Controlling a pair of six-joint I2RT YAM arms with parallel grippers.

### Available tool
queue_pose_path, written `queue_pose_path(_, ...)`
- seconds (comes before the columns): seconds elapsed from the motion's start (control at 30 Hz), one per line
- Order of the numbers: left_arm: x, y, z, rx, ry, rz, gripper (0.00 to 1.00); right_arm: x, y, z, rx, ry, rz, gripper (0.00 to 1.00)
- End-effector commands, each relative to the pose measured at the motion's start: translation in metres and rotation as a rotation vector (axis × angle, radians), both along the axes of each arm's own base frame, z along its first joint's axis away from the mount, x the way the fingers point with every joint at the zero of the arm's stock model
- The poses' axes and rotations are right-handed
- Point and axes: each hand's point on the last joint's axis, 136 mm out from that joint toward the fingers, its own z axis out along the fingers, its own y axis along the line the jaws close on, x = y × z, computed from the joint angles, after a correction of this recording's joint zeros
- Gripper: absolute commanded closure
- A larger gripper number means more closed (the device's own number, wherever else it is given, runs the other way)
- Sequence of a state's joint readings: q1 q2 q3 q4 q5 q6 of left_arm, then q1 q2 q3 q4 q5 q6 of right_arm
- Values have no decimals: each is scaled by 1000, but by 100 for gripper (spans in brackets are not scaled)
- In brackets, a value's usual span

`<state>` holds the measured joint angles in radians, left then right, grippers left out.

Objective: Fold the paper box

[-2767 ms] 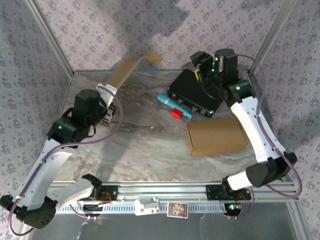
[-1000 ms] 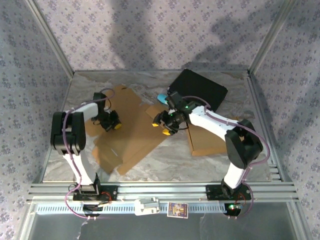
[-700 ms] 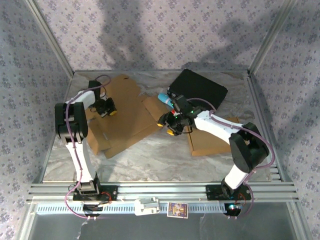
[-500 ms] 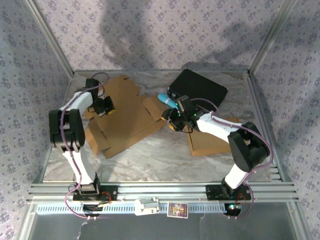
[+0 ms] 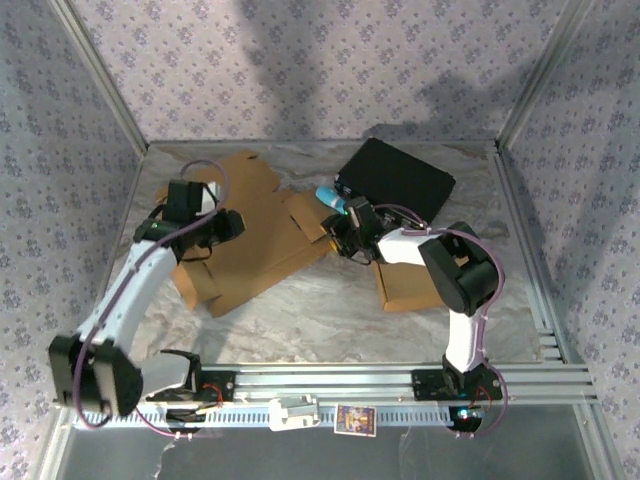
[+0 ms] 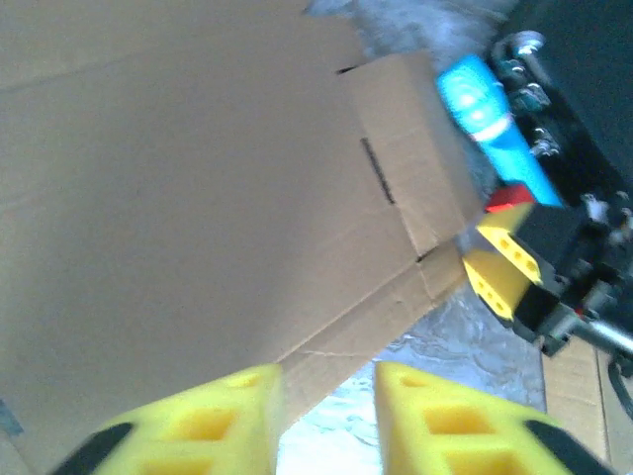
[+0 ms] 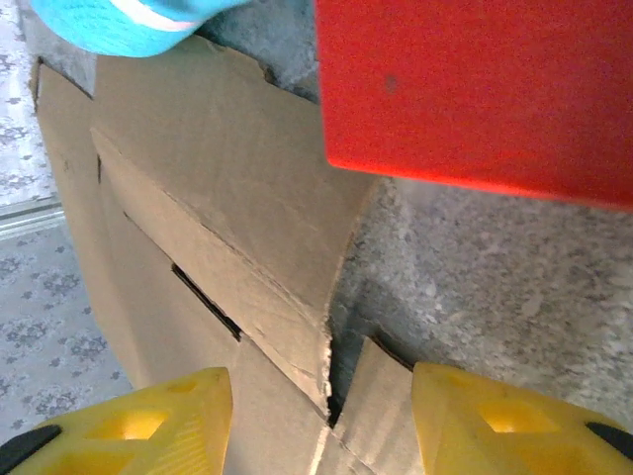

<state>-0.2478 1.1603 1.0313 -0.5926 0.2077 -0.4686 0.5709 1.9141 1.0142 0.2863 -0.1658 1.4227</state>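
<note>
**Top view:** flat brown cardboard box blank (image 5: 262,235) is lying unfolded on the left-centre of the grey marble tabletop (image 5: 320,320), w/ flaps spreading toward far left and centre. L gripper (image 5: 230,223) is sitting over the blank's left part; can't tell its opening from here. R gripper (image 5: 342,234) is reaching left to the blank's right flap edge, near table centre. Just far of it a light-blue cylinder (image 5: 330,197) is lying beside a black rectangular case (image 5: 400,178) at far right. A second brown cardboard box (image 5: 410,290), folded flat, is lying right of centre, partly under the R arm.

**L wrist view:** L gripper (image 6: 326,421) is showing its yellow fingers (image 6: 198,430) a narrow gap apart, w/ nothing between them. The blank (image 6: 198,188) is spreading beyond, its near edge and a bit of marble showing through the gap. R gripper (image 6: 483,252) is pointing its yellow tips at the blank's right flap corner. A small red rectangular block (image 6: 509,196) is sitting just above those tips. The cylinder (image 6: 490,114) and the case (image 6: 584,99) are lying past it.

**R wrist view:** R gripper (image 7: 321,416) is holding its fingers wide apart, w/ nothing clamped. The blank's (image 7: 198,198) torn flap corner is lying just beyond the gap; can't tell if touching. The red block (image 7: 475,89) is filling top right over the marble (image 7: 475,297). The cylinder's end (image 7: 109,20) is showing top left.
</note>
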Motion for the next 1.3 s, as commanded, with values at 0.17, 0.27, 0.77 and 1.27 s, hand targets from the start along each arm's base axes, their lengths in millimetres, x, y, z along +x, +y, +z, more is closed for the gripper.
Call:
queue_pose_path(0.17,-8,27,82,-145,-447,217,1,23,1,1,17,-73,-23,52)
queue_pose_path(0.27,-5,40,65,-287,-358,308,0,24,5,-3,22,-64,-13,52)
queue_pose_path(0.77,-48,13,-28,51,-56,42,46,31,22,-3,69,-72,-52,86)
queue_pose_path(1.27,-72,-2,-47,450,-212,-329,31,29,23,83,76,3,-146,100)
